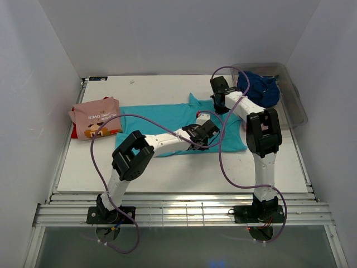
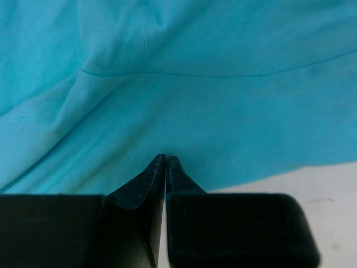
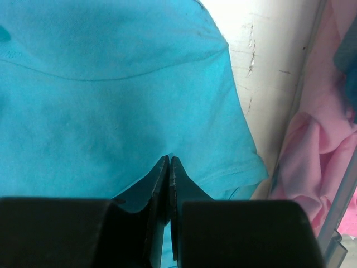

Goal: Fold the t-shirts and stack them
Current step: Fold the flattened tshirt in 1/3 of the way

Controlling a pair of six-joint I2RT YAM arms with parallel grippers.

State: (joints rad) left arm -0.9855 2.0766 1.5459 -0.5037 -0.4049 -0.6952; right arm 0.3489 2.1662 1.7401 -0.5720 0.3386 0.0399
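Observation:
A turquoise t-shirt [image 1: 162, 120] lies spread flat across the middle of the table, filling the left wrist view [image 2: 184, 100] and much of the right wrist view [image 3: 111, 95]. My left gripper [image 1: 212, 128] [image 2: 165, 160] is shut, its tips just above the cloth near the shirt's right front edge. My right gripper [image 1: 219, 108] [image 3: 169, 159] is shut on the same shirt close to its sleeve [image 3: 237, 164], with cloth showing between the fingers. A folded salmon-pink t-shirt [image 1: 96, 116] with white lettering rests on a red one [image 1: 75, 132] at the left.
A clear grey plastic tub [image 1: 295, 109] stands at the back right with a navy t-shirt [image 1: 259, 88] in it; bright pink cloth [image 3: 318, 167] shows inside it in the right wrist view. White walls close in on the table [image 1: 167, 173] on three sides.

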